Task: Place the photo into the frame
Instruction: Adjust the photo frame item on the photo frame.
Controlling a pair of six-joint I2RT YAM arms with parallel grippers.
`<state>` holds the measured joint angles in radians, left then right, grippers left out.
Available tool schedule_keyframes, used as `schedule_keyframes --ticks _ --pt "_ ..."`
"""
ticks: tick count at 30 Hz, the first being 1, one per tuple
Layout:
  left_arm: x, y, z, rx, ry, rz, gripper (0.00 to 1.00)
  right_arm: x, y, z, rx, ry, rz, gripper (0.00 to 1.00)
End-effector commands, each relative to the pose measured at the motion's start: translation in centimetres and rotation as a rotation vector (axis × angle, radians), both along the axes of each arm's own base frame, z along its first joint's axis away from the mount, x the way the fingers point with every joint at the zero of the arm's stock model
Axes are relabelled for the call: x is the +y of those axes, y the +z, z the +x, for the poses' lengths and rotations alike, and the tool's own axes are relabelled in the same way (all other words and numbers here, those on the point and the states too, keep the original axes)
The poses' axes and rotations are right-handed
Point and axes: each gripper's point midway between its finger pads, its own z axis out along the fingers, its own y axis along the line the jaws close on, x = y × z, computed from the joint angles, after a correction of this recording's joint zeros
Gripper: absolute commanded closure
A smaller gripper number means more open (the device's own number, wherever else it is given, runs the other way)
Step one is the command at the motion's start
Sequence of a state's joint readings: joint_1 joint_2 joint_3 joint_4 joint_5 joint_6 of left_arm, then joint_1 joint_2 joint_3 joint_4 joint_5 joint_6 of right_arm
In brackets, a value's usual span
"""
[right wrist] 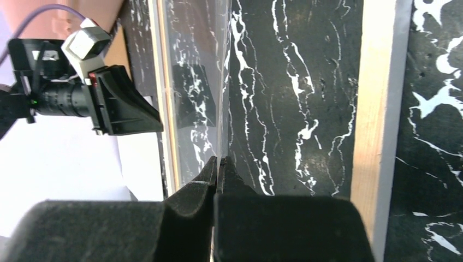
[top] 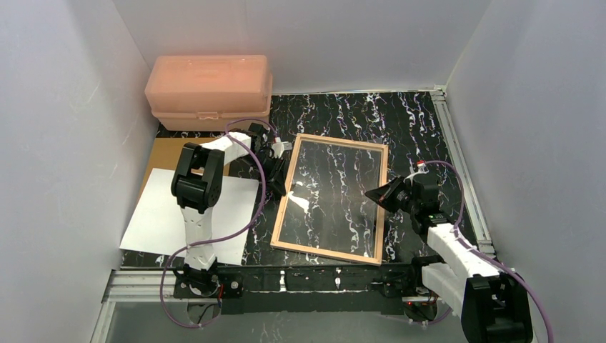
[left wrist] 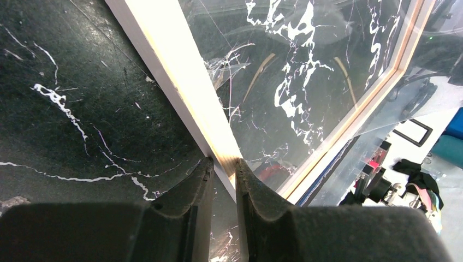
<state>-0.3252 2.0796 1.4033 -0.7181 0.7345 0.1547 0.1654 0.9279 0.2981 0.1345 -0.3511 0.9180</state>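
Left jaws clamped on frame (top: 325, 252) left rail, right jaws pinched together on thin pane (right wrist: 196, 82) edge, photo (top: 154, 225) white-side-up at lower left on counter (top: 414, 128); risk: pane slips free if rail shifts.

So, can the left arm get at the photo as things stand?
Probably not yet: its pincer is clamped on the frame. The photo lies flat by that arm's base, so after letting go, likely yes.
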Motion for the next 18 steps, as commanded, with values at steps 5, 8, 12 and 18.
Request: schedule_keyframes --ticks 5,8,12,18 --pt "0.4 -2.1 -2.4 0.029 -0.062 0.057 1.0 2.6 5.7 0.7 -0.12 0.059 0.213 0.99" --pt "0.4 -2.0 -2.3 0.024 -0.063 0.056 1.0 3.1 7.5 0.8 -0.176 0.082 0.258 0.99" --pt "0.3 -1.9 -2.2 0.023 -0.06 0.057 1.0 3.3 8.2 0.7 -0.201 0.107 0.266 0.99" --pt "0.4 -1.9 -2.2 0.02 -0.06 0.059 1.0 3.2 6.6 0.1 -0.169 0.112 0.247 0.99"
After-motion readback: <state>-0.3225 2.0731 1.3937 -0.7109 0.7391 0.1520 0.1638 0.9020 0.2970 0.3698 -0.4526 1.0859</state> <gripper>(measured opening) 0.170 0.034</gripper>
